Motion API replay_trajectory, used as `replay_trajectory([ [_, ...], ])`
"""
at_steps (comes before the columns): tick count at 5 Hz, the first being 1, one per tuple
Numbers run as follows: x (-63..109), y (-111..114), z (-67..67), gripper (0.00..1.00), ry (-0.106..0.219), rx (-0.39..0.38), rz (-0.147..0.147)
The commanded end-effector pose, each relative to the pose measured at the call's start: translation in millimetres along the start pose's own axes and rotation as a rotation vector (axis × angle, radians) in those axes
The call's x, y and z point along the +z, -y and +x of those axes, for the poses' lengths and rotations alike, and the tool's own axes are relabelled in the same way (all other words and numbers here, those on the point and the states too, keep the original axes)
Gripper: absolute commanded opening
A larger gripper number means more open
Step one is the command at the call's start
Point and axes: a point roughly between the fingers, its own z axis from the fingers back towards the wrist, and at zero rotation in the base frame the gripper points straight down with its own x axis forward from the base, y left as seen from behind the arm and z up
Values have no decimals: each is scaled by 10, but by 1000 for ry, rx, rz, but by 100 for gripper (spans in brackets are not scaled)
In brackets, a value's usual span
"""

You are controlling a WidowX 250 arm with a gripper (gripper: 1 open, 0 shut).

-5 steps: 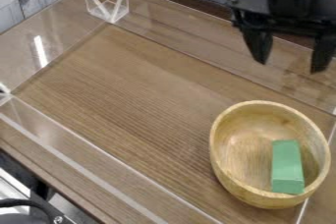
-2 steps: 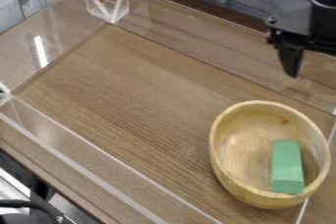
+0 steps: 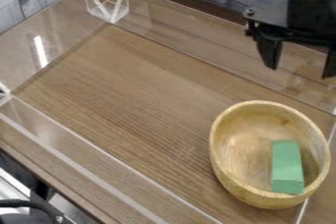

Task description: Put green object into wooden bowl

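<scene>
Fingers (image 3: 273, 55) spread wide, empty, above the surface (image 3: 132, 100); green object (image 3: 288, 166) lies in wooden bowl (image 3: 231, 149) below them.

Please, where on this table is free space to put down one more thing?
The wide wood surface left of the wooden bowl, up to the clear walls, is bare. Crowded only at right: the green object fills part of the bowl, and the open gripper hangs above it.

Bright, even light; glare streaks on clear walls (image 3: 53, 41); slightly soft.
</scene>
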Motion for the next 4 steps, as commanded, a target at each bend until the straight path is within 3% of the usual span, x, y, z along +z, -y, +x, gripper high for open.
replay_trajectory([
  [1,260,45,230,100,82,53,-16],
  [3,282,264,273,100,121,89,4],
  [4,183,242,301,100,119,70,2],
])
